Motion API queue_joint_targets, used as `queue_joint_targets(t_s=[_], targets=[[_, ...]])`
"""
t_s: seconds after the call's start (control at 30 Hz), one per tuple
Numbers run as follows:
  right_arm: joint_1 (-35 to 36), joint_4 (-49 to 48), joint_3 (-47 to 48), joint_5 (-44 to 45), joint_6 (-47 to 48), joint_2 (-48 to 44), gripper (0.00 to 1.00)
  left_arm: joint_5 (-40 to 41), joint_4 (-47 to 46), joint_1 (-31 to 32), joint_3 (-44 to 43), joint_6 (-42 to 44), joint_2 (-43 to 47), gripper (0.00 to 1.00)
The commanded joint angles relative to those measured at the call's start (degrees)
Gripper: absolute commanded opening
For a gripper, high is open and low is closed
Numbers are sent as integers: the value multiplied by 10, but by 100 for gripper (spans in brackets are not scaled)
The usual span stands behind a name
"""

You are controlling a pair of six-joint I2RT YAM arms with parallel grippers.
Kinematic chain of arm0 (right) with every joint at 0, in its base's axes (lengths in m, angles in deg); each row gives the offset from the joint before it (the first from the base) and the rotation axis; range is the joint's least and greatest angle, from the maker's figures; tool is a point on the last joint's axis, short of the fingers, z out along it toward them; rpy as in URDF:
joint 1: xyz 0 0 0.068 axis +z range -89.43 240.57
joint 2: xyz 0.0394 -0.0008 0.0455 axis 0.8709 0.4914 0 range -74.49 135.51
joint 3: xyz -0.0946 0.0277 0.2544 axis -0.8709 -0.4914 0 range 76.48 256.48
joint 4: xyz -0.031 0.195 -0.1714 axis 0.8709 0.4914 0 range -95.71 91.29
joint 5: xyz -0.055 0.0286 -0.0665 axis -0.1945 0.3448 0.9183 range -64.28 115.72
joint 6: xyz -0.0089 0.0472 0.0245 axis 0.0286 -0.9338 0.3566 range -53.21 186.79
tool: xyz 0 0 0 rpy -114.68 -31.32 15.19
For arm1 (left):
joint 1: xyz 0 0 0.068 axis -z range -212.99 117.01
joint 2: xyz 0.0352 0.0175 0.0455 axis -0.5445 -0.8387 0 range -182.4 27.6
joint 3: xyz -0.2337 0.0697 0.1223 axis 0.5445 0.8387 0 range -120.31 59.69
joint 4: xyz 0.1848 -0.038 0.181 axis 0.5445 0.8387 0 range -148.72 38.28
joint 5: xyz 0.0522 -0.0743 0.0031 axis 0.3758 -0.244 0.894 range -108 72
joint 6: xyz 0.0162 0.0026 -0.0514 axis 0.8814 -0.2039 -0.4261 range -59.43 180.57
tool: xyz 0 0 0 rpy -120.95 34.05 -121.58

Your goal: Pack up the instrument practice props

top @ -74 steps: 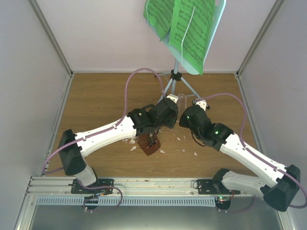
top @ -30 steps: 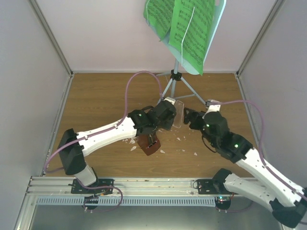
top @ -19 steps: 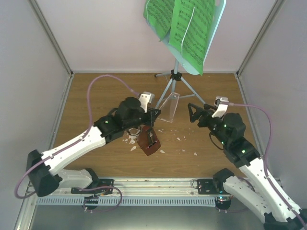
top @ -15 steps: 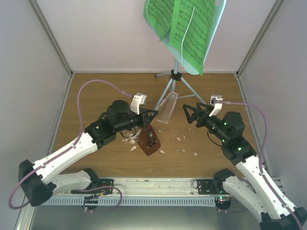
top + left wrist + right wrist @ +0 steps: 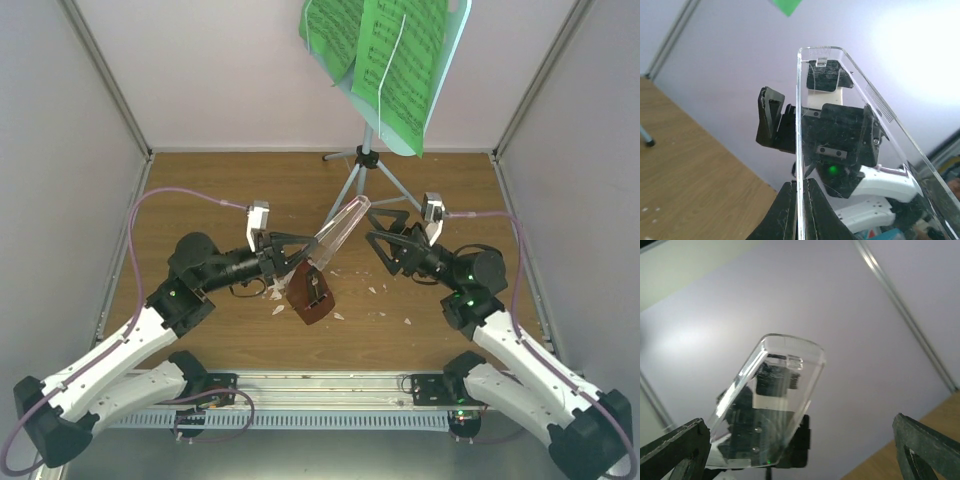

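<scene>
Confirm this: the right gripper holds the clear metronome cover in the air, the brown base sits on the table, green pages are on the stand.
Wrong arm: the left gripper holds the clear cover, pinching its edge, as the left wrist view shows. The right gripper is open, apart from it. The brown base on the table and green pages on the stand are right.

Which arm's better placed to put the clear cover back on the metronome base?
Left. The left gripper pinches the clear cover, and the reddish-brown metronome base lies just beside it. The right gripper is open and empty.
</scene>
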Motion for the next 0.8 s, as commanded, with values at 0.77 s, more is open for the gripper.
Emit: queue_joint_targets(t_s=[0.77], targets=[[186, -132, 125, 76, 66, 131, 83, -38, -116, -4, 13, -24, 29, 0]])
